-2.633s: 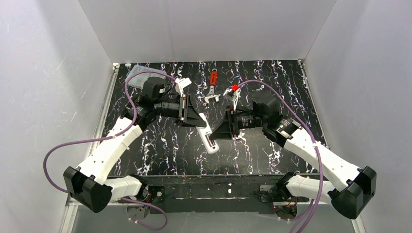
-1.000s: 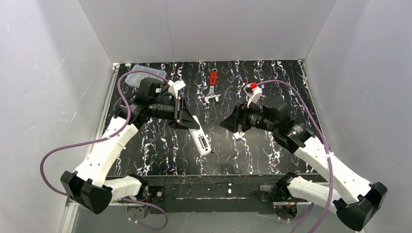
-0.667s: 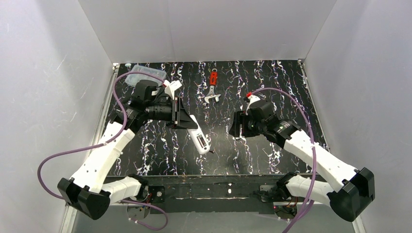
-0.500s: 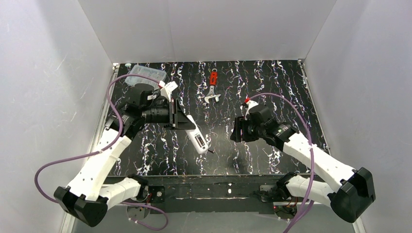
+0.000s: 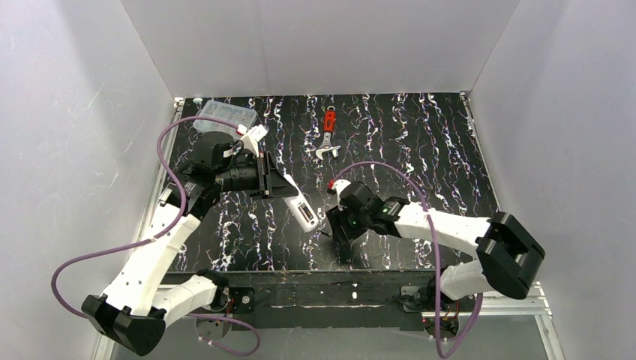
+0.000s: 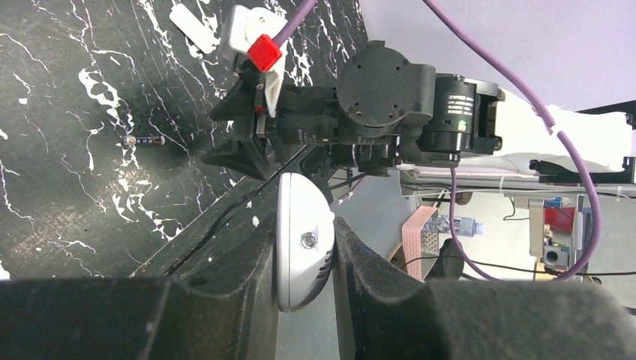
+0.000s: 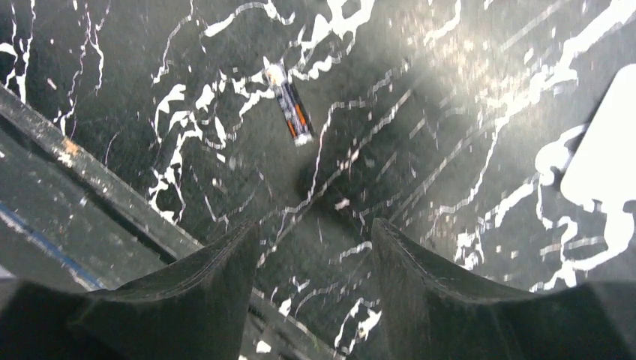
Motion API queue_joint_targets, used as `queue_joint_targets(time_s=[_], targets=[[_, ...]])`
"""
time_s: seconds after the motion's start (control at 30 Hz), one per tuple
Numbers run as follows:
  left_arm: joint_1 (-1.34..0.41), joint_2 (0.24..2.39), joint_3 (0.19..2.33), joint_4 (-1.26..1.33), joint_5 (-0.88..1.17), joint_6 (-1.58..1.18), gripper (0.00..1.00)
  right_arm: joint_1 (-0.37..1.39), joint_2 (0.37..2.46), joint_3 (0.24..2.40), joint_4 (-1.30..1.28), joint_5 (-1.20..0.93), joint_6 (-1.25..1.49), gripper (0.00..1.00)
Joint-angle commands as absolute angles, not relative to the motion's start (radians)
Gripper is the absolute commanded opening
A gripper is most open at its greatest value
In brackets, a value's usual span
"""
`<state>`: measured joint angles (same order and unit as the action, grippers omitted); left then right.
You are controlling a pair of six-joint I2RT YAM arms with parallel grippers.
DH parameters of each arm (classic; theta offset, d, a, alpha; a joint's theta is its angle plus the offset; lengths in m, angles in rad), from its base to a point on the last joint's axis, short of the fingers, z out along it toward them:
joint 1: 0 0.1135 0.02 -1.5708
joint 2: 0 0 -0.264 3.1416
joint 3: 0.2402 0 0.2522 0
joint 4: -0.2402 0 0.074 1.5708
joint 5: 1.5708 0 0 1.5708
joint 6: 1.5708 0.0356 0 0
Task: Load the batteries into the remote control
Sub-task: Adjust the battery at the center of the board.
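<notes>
My left gripper [image 5: 289, 191] is shut on one end of the white remote control [image 5: 301, 211] and holds it tilted above the table; the left wrist view shows its rounded end [image 6: 304, 251] pinched between the fingers. One dark battery [image 7: 290, 114] lies on the table just ahead of my right gripper [image 7: 313, 225], which is open, empty and low over the table. The battery also shows in the left wrist view [image 6: 142, 139]. In the top view my right gripper [image 5: 335, 229] is right of the remote's free end. The second battery is not in view.
A red-handled wrench [image 5: 328, 135] lies at the back middle and a clear plastic box [image 5: 225, 115] at the back left. A flat white plastic piece [image 7: 604, 161] lies right of the battery. The table's front rail [image 7: 45, 150] runs close by the right gripper.
My right arm has swung from beside the remote down and to the left, to just above the table near the front edge. My left arm has drawn the remote back to the left.
</notes>
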<state>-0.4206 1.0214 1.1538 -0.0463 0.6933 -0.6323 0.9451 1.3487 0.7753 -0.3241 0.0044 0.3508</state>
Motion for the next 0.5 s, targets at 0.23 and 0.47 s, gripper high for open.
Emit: queue_joint_targets(time_s=[0.23,0.47], targets=[[-0.408,0.983,1.166,-0.085,0.698,-0.614,0.0,0.953,1.527,0.859,-0.112,0.023,0.121,0.63],[-0.404,0.973,1.161,-0.094,0.691,-0.608,0.0,0.965,1.57,0.875,-0.101,-0.044,0.101,0.61]])
